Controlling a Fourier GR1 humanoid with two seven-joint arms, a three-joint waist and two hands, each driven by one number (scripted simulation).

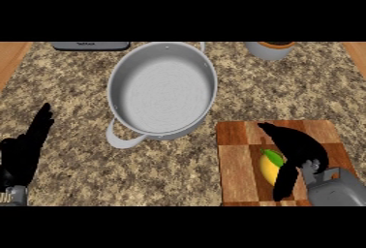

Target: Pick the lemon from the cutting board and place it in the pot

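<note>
The right hand curls its black fingers over the yellow, green-tipped lemon on the wooden cutting board; it should enclose the fruit fully before lifting toward the grey metal pot.

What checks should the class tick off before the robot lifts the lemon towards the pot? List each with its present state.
1. Lemon on the board: ok.
2. Right hand over the lemon, fingers and thumb either side: ok.
3. Fingers closed round the lemon: cannot tell, the hand hides part of it.
4. Pot upright and holding nothing: ok.
5. Counter between board and pot free of things: ok.
6. Left hand resting open at the left edge, away from the path: ok.
</note>
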